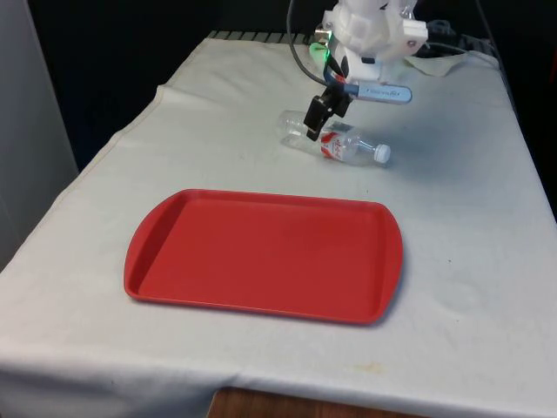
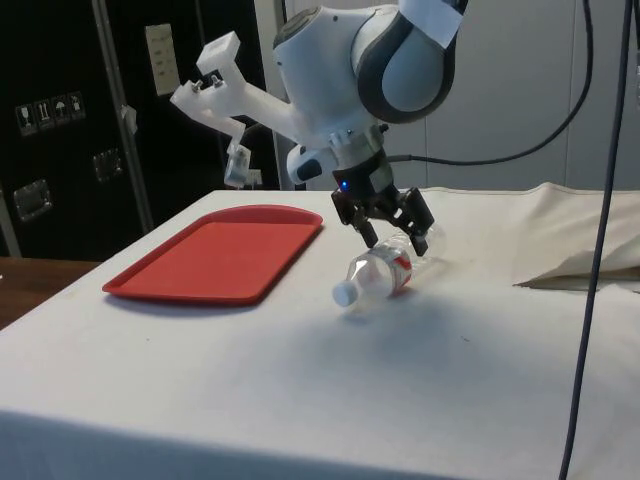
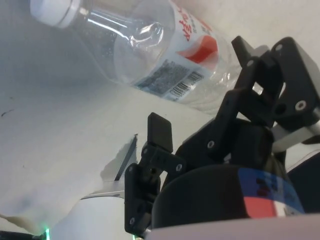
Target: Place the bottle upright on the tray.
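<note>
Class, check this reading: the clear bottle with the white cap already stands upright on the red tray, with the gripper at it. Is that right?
Not quite. The clear bottle with the white cap lies on its side on the white cloth, beyond the red tray, not upright on it. The gripper is at it, as you said. The front view shows this.

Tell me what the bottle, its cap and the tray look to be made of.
Bottle: clear, glossy thin plastic by its look; the cloth shows through it, with bright highlights and a printed red-and-white label. Cap: opaque white, probably plastic, with a ribbed edge. Tray: red, smooth, faintly shiny with a moulded raised rim, likely hard plastic.
</note>
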